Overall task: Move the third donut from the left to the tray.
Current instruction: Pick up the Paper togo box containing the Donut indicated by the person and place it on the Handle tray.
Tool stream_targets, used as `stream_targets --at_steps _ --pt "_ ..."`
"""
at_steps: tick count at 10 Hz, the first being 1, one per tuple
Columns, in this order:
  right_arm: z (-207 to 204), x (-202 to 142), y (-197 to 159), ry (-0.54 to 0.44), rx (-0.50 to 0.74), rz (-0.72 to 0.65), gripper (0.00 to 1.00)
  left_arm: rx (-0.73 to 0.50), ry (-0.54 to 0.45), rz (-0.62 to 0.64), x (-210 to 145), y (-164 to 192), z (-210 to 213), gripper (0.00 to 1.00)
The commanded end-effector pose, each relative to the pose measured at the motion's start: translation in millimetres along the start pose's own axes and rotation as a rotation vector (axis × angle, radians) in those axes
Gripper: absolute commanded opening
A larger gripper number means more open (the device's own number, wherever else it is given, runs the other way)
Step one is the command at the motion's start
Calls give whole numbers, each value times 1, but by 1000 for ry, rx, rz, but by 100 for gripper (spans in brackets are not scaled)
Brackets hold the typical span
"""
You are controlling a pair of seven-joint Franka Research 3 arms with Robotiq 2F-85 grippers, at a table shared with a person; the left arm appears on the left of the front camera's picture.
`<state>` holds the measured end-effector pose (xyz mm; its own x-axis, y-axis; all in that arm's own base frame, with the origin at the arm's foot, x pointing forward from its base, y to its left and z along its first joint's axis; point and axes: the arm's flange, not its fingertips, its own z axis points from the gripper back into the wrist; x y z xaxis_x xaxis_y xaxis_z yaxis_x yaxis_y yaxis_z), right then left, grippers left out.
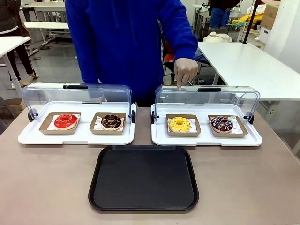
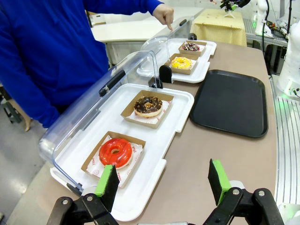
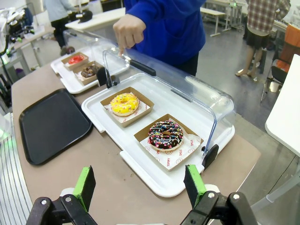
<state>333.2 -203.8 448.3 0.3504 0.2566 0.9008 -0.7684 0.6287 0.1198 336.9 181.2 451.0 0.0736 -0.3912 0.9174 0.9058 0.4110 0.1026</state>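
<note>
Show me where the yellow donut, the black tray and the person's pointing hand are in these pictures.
yellow donut [image 1: 174, 123]: front view, on the icing left of its hole.
black tray [image 1: 143, 180]: front view, on its bare floor.
person's hand [image 1: 186, 70]: front view, on the knuckles above the pointing finger.

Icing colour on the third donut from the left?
Bright yellow with small sprinkles; the donut shows best in the right wrist view.

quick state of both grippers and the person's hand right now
Left gripper: open, empty.
Right gripper: open, empty.
Person's hand: empty, index finger pointing down at the clear lid.
</note>
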Motion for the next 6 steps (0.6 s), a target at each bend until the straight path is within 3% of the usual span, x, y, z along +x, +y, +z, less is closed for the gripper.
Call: stream_targets --at_steps 1,6 --pt "-2 2 -5 -31 -7 26 100 5 -22 -14 0 0 0 100" --pt "-2 2 -5 -31 -7 26 100 5 -22 -14 0 0 0 100"
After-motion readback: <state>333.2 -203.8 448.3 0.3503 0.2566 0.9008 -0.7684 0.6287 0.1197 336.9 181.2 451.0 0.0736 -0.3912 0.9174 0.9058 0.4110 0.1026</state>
